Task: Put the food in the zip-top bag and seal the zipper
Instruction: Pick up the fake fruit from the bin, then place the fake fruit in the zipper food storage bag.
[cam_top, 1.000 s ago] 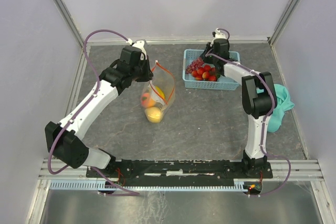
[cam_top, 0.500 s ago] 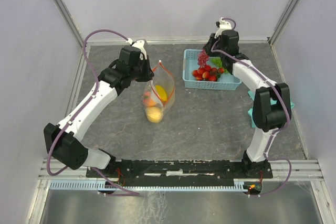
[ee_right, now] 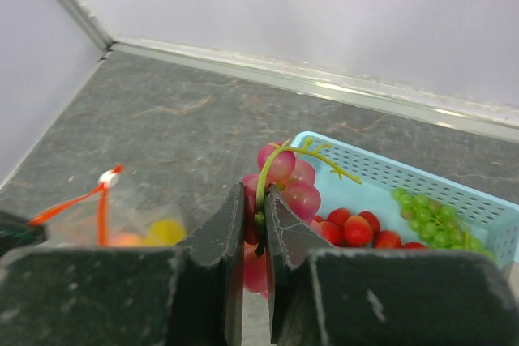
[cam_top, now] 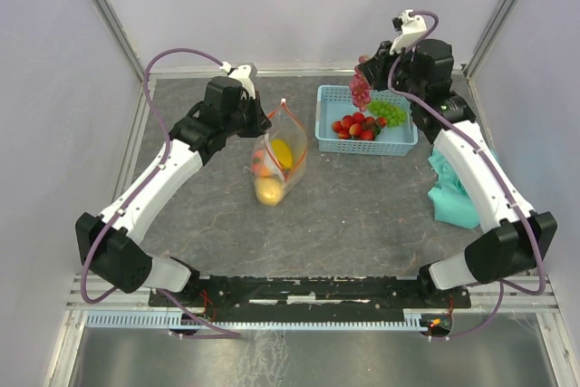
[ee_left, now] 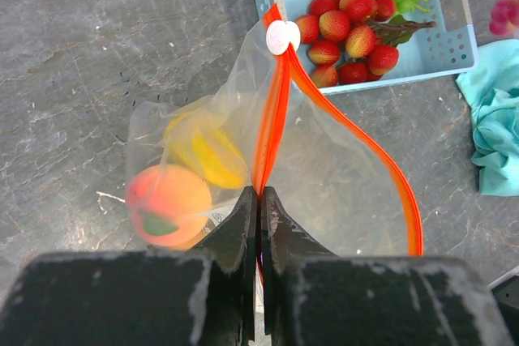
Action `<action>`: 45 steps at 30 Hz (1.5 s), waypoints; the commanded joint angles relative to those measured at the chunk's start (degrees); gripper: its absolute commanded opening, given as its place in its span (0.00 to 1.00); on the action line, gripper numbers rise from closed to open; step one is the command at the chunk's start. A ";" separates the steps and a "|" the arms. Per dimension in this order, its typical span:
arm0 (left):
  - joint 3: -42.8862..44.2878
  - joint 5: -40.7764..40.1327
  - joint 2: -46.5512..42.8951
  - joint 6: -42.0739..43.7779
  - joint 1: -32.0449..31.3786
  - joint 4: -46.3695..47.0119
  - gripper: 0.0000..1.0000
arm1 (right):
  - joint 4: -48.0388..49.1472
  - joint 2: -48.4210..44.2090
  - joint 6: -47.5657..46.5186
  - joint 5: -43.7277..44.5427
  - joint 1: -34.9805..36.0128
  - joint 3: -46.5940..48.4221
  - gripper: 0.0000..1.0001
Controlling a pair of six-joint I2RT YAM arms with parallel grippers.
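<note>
The zip-top bag (cam_top: 283, 169) lies open on the table with a peach (ee_left: 169, 202) and a yellow lemon (ee_left: 208, 150) inside. My left gripper (ee_left: 259, 194) is shut on the red-orange zipper (ee_left: 272, 119) on the left side of the mouth. The white slider (ee_left: 282, 36) sits at the far end. My right gripper (ee_right: 259, 200) is shut on the green stem of the purple grapes (ee_right: 301, 198). It holds the bunch (cam_top: 360, 90) in the air over the basket's far left corner.
The light-blue basket (cam_top: 399, 146) at the back holds red strawberries (cam_top: 355, 124) and green grapes (cam_top: 390, 112). A teal cloth (cam_top: 453, 195) lies crumpled on the right, under the right arm. Grey walls close in the table on three sides.
My right gripper has lifted the purple grapes out of the basket, and its arm has swung out to the right. The left gripper has kept its hold on the bag, which shifted slightly.
</note>
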 commanded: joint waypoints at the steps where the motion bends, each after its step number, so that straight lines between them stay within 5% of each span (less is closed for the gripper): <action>1: 2.11 2.31 -0.03 1.94 -0.13 5.21 0.03 | -4.08 -4.15 -1.21 -3.85 3.27 4.39 0.02; 22: 0.97 3.90 1.16 1.33 -0.07 7.88 0.03 | 3.16 -2.75 7.12 -3.71 21.83 3.10 0.02; 45: 0.88 3.88 1.03 1.48 -0.13 8.23 0.03 | -0.46 0.75 7.71 -0.31 25.72 -7.72 0.04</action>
